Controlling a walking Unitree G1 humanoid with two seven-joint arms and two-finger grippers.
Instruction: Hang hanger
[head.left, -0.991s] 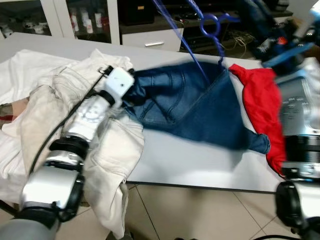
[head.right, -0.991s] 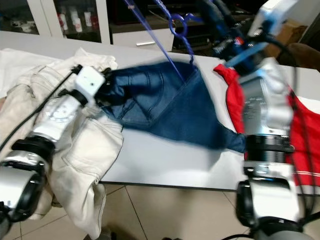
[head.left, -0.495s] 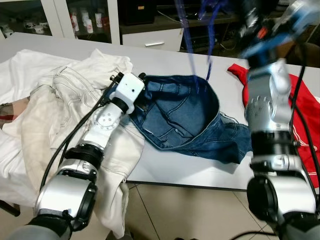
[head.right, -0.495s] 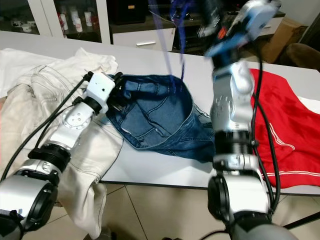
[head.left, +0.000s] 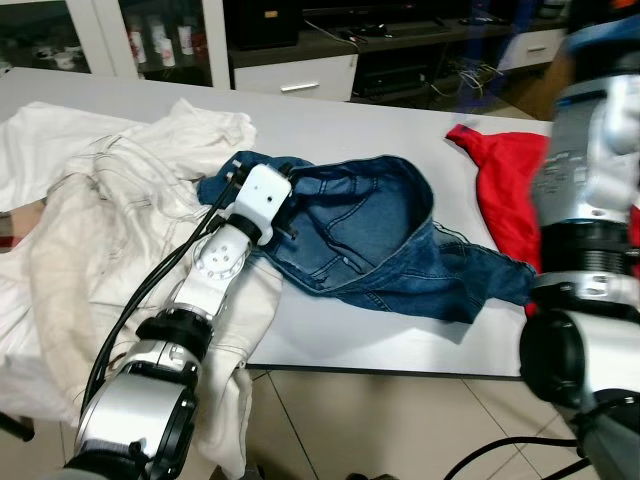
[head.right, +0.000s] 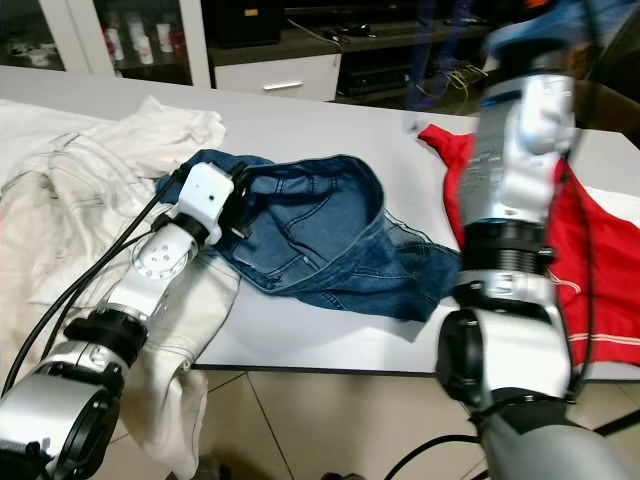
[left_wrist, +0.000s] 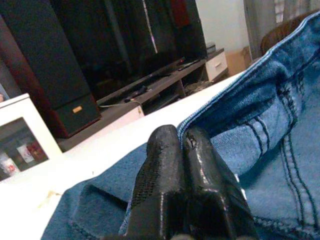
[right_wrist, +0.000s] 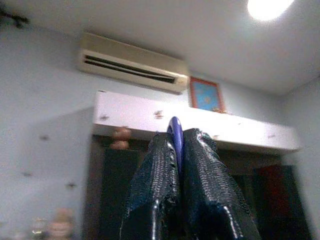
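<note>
Blue jeans lie crumpled on the white table, waist open toward me. My left gripper rests at the waistband's left end; in the left wrist view its fingers are pressed together where the denim edge meets them. My right arm stands raised at the right, reaching above the head views. In the right wrist view my right gripper points toward the ceiling, shut on a thin blue hanger. Faint blue streaks of the hanger show near the top of the right eye view.
A red garment lies at the table's right. Cream trousers and white cloth are heaped at the left and hang over the front edge. Cabinets and a dark shelf stand behind the table. Tiled floor lies below.
My right arm has swung up with the hanger, which has come free of the jeans. The jeans have dropped and bunched on the table. My left gripper has stayed at the waistband.
</note>
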